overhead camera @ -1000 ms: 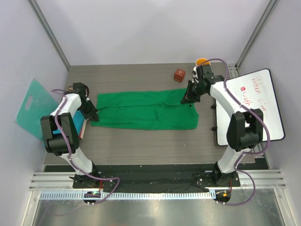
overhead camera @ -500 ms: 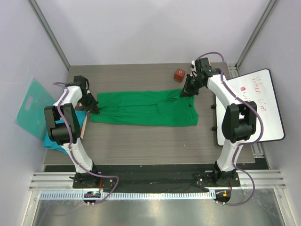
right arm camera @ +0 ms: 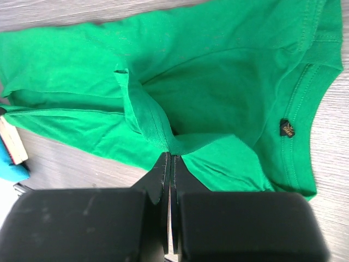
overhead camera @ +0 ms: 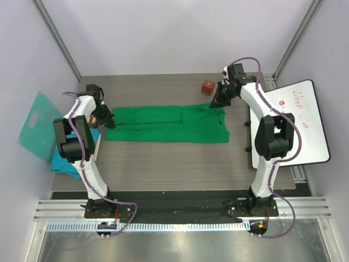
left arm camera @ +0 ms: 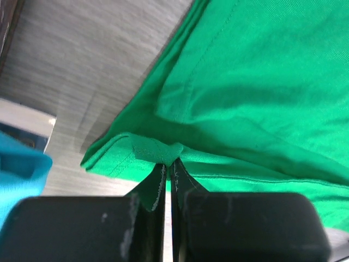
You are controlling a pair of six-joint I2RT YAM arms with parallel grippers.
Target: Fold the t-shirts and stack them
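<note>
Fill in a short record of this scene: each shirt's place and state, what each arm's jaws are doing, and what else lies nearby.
green t-shirt: lying on the table as a long band, folded lengthwise, collar end at the right
teal-blue t-shirt: bunched at the table's left edge
left jaws: shut on the green t-shirt's left end
right jaws: shut on a fold near its collar end
nearby: small red object at the far side; whiteboard on the right; teal board on the left

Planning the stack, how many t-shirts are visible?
2. The bright green cloth t-shirt lies stretched out in the middle; the teal-blue cloth t-shirt is bunched at the far left, partly hidden.
</note>
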